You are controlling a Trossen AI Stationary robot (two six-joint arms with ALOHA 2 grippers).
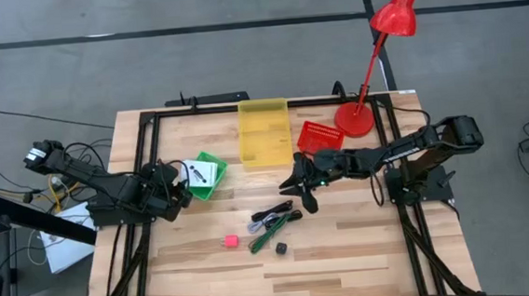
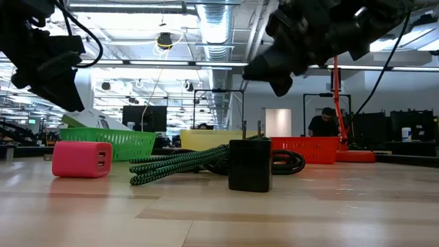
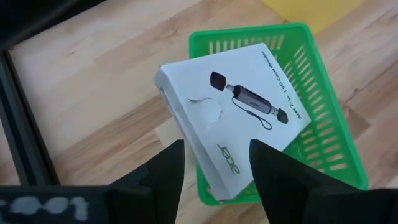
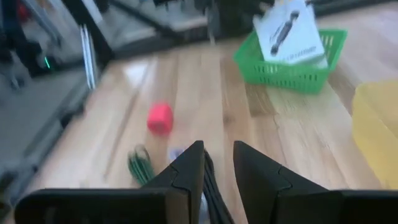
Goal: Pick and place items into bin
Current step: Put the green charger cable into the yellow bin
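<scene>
A white packet with black print (image 3: 239,118) lies tilted in the green basket (image 3: 323,149), its low corner over the basket's near rim; the high view shows the packet (image 1: 201,173) too. My left gripper (image 3: 216,163) is open, fingers either side of that corner; no touch shows. My right gripper (image 4: 217,163) hangs above the table (image 1: 347,254), narrowly open, over the black and green cable bundle (image 1: 274,224). The pink cube (image 1: 228,240) and the black cube (image 1: 281,248) stand on the table near the bundle. In the low view, both grippers are clear of the table.
A yellow bin (image 1: 263,129) and a red basket (image 1: 320,137) stand at the far side, with a red lamp (image 1: 360,113) beside them. A black frame (image 1: 143,147) rims the table. Bare wood lies along the near edge.
</scene>
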